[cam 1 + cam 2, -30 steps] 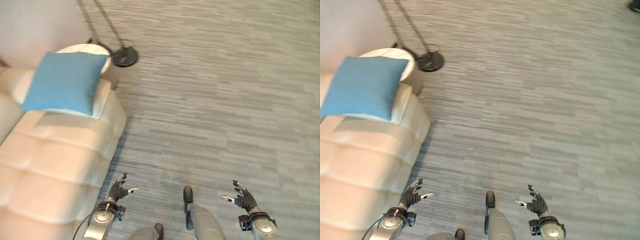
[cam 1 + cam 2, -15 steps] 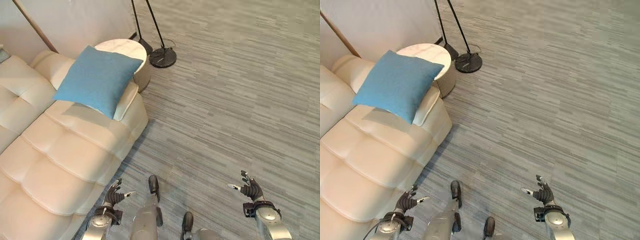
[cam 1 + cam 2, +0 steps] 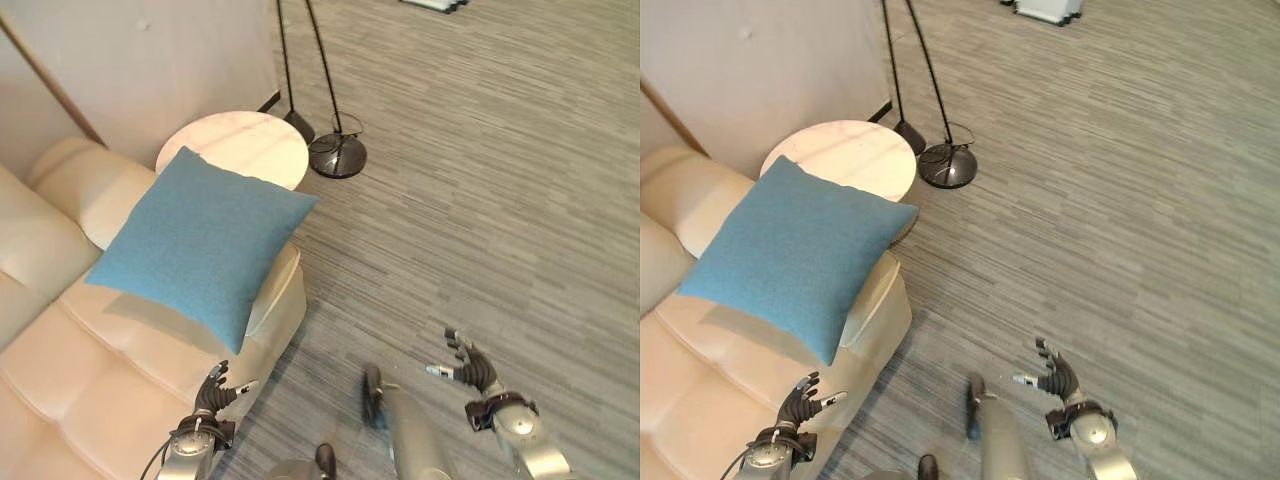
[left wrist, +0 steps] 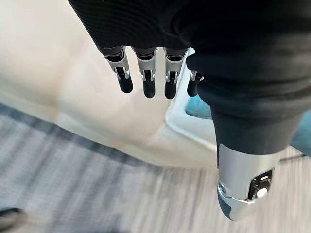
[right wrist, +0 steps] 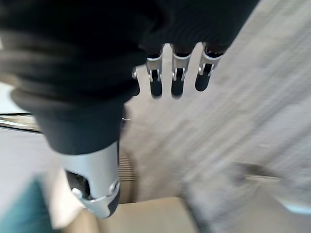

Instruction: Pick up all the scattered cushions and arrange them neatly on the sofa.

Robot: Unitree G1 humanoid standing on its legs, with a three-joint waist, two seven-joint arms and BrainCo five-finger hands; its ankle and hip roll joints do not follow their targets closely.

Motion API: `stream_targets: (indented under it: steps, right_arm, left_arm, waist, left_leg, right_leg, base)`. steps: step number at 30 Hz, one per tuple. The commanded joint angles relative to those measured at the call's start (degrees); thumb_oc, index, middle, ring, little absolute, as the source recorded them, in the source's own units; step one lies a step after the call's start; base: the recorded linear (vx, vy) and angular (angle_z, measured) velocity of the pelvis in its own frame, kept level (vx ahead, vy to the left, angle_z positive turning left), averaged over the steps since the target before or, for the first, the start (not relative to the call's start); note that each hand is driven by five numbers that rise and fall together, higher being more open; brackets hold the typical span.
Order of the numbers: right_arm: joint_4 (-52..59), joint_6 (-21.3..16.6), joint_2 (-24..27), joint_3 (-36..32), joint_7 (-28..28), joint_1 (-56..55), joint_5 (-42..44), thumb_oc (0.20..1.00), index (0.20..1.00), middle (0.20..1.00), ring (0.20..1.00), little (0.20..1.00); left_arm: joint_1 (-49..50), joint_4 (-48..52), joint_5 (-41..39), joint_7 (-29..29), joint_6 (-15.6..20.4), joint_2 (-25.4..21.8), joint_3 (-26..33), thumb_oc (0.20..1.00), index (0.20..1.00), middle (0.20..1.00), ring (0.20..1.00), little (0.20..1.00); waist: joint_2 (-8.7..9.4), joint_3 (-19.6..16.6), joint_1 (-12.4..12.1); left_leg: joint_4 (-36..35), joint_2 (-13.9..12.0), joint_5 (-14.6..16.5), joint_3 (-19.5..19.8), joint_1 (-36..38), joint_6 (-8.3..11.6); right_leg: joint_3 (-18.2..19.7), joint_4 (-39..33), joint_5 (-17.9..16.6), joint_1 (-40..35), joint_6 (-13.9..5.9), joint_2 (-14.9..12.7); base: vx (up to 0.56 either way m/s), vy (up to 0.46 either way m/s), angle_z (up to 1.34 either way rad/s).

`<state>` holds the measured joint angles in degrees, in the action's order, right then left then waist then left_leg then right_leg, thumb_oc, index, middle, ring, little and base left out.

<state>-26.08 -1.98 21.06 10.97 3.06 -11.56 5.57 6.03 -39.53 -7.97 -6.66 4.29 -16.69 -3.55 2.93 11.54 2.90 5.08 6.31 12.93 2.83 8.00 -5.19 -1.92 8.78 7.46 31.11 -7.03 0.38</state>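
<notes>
Camera has swung toward the sofa (image 3: 60, 400), where one blue cushion (image 3: 200, 240) leans on its armrest; left robot hand (image 3: 214, 393) and right robot hand (image 3: 468, 368) hang released, empty, so collecting looks unfinished.

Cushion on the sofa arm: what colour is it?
Plain blue cushion, clearest in the left eye view.

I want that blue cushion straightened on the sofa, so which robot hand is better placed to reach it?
Left. The left robot hand hangs open beside the sofa, just below the blue cushion; the right robot hand is open over bare floor.
</notes>
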Motion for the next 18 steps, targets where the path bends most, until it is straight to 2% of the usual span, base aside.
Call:
stream_targets:
  steps: [1, 2, 3, 4, 6, 7, 8, 9, 12, 13, 15, 16, 18]
  right_arm:
    - [0.78, -2.52, 2.1, -4.58, 0.33, 3.55, -0.14, 1.0, 1.0, 1.0, 1.0, 1.0]
    - [0.78, -2.52, 2.11, -4.58, 0.33, 3.55, -0.14, 1.0, 1.0, 1.0, 1.0, 1.0]
    - [-0.19, -2.72, 2.58, -4.97, 0.33, 3.42, -0.18, 1.0, 1.0, 1.0, 1.0, 1.0]
    - [-0.91, -2.82, 2.94, -4.83, 0.61, 4.14, -0.54, 1.0, 1.0, 1.0, 1.0, 1.0]
    - [-0.56, -3.22, 3.3, -5.05, 0.74, 4.33, 0.39, 1.0, 1.0, 1.0, 1.0, 1.0]
    - [-0.6, -3.26, 3.54, -5.15, 0.64, 4.42, 0.66, 1.0, 1.0, 1.0, 1.0, 1.0]
    - [-0.6, -3.27, 3.55, -5.15, 0.64, 4.42, 0.67, 1.0, 1.0, 1.0, 1.0, 1.0]
    - [-1.09, -2.85, 3.94, -5.5, 1.03, 4.3, 0.83, 1.0, 1.0, 1.0, 1.0, 1.0]
    - [-2.05, -2.7, 4.35, -6.21, 1.68, 3.81, 0.92, 1.0, 1.0, 1.0, 1.0, 1.0]
    - [-2.28, -2.81, 4.51, -6.57, 1.92, 3.55, 1.11, 1.0, 1.0, 1.0, 1.0, 1.0]
    - [-2.73, -2.64, 4.73, -6.97, 2.42, 3.38, 0.65, 1.0, 1.0, 1.0, 1.0, 1.0]
    - [-2.77, -2.38, 4.82, -7.18, 2.13, 3.49, 0.39, 1.0, 1.0, 1.0, 1.0, 1.0]
    - [-2.66, -2.19, 4.61, -7.36, 2.1, 3.33, -0.03, 1.0, 1.0, 1.0, 1.0, 1.0]
  left_arm:
    - [1.38, 2.69, 0.9, 0.33, 2.02, -3.21, -0.51, 1.0, 1.0, 1.0, 1.0, 1.0]
    - [1.39, 2.69, 0.9, 0.33, 2.02, -3.2, -0.51, 1.0, 1.0, 1.0, 1.0, 1.0]
    - [1.2, 1.68, 0.51, 0.34, 2.31, -2.68, -0.85, 1.0, 1.0, 1.0, 1.0, 1.0]
    - [1.02, 1.06, 0.16, 0.3, 2.28, -2.22, -1.1, 1.0, 1.0, 1.0, 1.0, 1.0]
    - [1.28, 0.68, -0.66, 0.49, 2.3, -2.07, -1.08, 1.0, 1.0, 1.0, 1.0, 1.0]
    - [1.32, 0.25, -1.11, 0.49, 2.28, -2.0, -0.92, 1.0, 1.0, 1.0, 1.0, 1.0]
    - [1.32, 0.25, -1.11, 0.49, 2.28, -1.99, -0.93, 1.0, 1.0, 1.0, 1.0, 1.0]
    - [0.66, -1.06, -1.13, 0.41, 1.98, -2.03, -1.03, 1.0, 1.0, 1.0, 1.0, 1.0]
    - [-0.43, -2.4, -1.13, 0.4, 1.81, -2.03, -1.52, 1.0, 1.0, 1.0, 1.0, 1.0]
    - [-0.79, -2.73, -0.96, 0.04, 1.83, -2.24, -1.39, 1.0, 1.0, 1.0, 1.0, 1.0]
    - [-0.85, -3.03, -0.99, -0.07, 1.64, -2.13, -1.33, 1.0, 1.0, 1.0, 1.0, 1.0]
    - [-0.54, -3.29, -1.12, 0.14, 1.7, -2.09, -0.86, 1.0, 1.0, 1.0, 1.0, 1.0]
    - [0.11, -4.41, -1.15, 0.13, 1.46, -1.72, -0.42, 1.0, 1.0, 1.0, 1.0, 1.0]
  waist:
    - [-0.54, 0.16, 0.25]
    - [-0.54, 0.17, 0.26]
    - [-0.89, -0.78, 0.41]
    - [-1.28, -0.91, 0.49]
    - [-0.87, -1.41, 0.7]
    - [-0.73, -1.65, 0.63]
    - [-0.8, -1.65, 0.62]
    - [-0.04, -1.8, 0.3]
    - [0.25, -2.01, 0.32]
    - [0.07, -2.12, 0.52]
    - [-0.29, -2.03, 0.69]
    - [-0.97, -2.31, 0.68]
    - [-1.43, -2.63, 0.59]
  left_leg:
    - [2.43, 0.04, -2.85, 1.33, -1.34, 4.06]
    - [2.44, 0.03, -2.83, 1.34, -1.34, 4.06]
    - [6.5, -0.93, -4.82, 1.74, -1.37, 6.33]
    - [10.81, -2.25, -6.88, 0.84, -2.79, 7.81]
    - [18.53, -4.32, -11.84, -2.28, -6.59, 9.15]
    - [20.49, -5.52, -12.54, -4.03, -8.08, 9.09]
    - [20.71, -5.6, -12.4, -4.03, -8.17, 9.11]
    - [21.31, -7.66, -11.45, -8.31, -12.06, 8.39]
    - [13.84, -9.25, -9.97, -13.0, -13.97, 7.82]
    - [9.85, -10.61, -10.79, -15.72, -14.74, 8.31]
    - [6.31, -11.62, -12.12, -18.2, -14.48, 8.93]
    - [3.93, -11.7, -11.83, -18.93, -13.01, 8.89]
    - [2.48, -10.95, -11.89, -17.28, -11.71, 8.9]
  right_leg:
    - [3.43, -5.0, -12.57, -13.98, -1.26, -1.91]
    - [3.41, -5.0, -12.56, -13.99, -1.26, -1.91]
    - [2.94, -3.66, -13.92, -15.94, -0.07, -2.3]
    - [1.46, -3.82, -13.71, -17.3, 0.55, -2.85]
    - [0.26, -4.59, -12.3, -19.93, 1.91, -3.59]
    - [-0.34, -4.99, -11.54, -21.19, 2.42, -3.72]
    - [-0.35, -5.0, -11.54, -21.19, 2.44, -3.64]
    - [-1.4, -5.47, -9.95, -23.88, 3.16, -4.46]
    - [-3.51, -6.2, -8.58, -26.27, 3.02, -5.39]
    - [-4.77, -6.26, -7.77, -26.9, 2.75, -5.6]
    - [-6.18, -6.19, -6.58, -28.28, 2.76, -5.62]
    - [-6.65, -6.01, -6.18, -28.62, 2.74, -5.24]
    - [-7.06, -5.64, -6.15, -29.04, 2.46, -5.21]
  base:
    - [0.36, -0.16, 1.99]
    - [0.67, -0.311, 1.34]
    - [0.44, -0.23, 1.26]
    - [0.52, -0.288, 1.23]
    - [0.28, -0.2, 0.95]
    - [0.2, -0.134, 0.68]
    - [0.28, -0.174, 0.37]
    - [0.26, -0.136, 0.2]
    - [0.26, -0.085, 0.39]
    - [0.15, 0.014, 0.5]
    - [0.14, 0.03, 0.49]
    - [0.14, 0.065, 0.41]
    - [0.11, 0.105, 0.31]
